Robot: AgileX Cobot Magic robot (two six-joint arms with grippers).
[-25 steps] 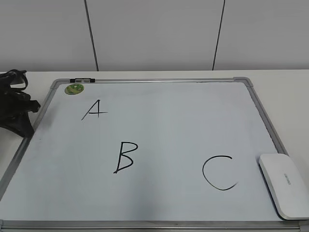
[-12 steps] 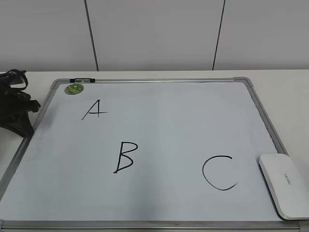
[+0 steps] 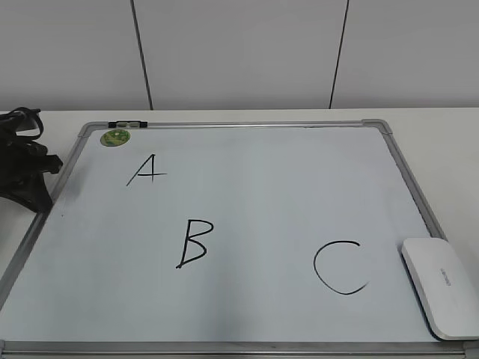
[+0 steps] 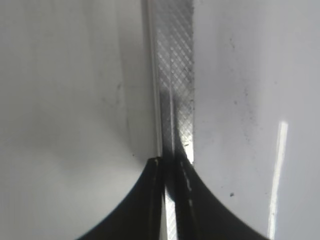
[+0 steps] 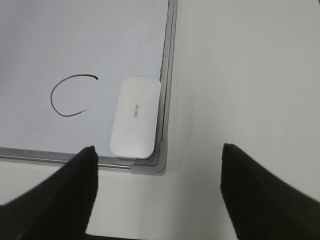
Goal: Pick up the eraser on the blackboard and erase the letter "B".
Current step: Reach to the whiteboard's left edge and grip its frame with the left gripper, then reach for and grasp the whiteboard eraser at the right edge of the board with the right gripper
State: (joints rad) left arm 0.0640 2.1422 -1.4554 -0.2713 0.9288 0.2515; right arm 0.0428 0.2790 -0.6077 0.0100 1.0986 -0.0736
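At the lower right of the exterior frame, the eraser point(image 3: 441, 286) lies untouched on the blackboard point(image 3: 247, 127); the letter "B" point(image 3: 193, 243) is intact. The right gripper point(image 5: 159, 200) hangs spread wide, the left gripper point(image 4: 171, 172) pressed together.

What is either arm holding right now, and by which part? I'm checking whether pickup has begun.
Nothing is held. The eraser lies untouched on the whiteboard beside its right frame. The right gripper is open off to the side of it; the left gripper is closed on nothing.
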